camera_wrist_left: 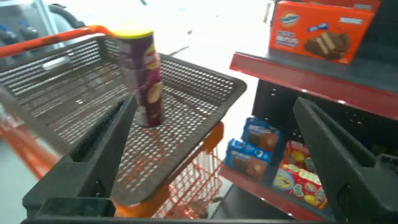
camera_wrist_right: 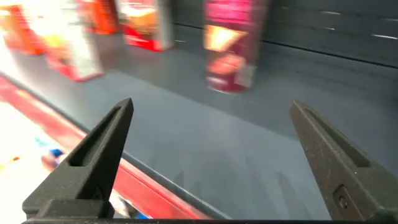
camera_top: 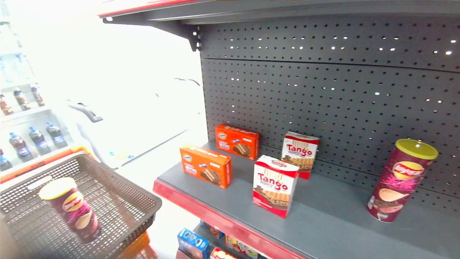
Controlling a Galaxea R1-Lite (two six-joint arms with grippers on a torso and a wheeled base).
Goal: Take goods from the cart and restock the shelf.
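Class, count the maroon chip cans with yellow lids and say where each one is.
2. One chip can stands in the brown cart basket; the other can stands upright on the grey shelf, toward its right. More may be hidden outside the views.

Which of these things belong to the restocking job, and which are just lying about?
Job: chip can in the cart basket; grey shelf; second chip can already standing on it.
Lying about: orange biscuit boxes; wafer boxes; drink bottles in the cooler; snack packets on the lower shelf.
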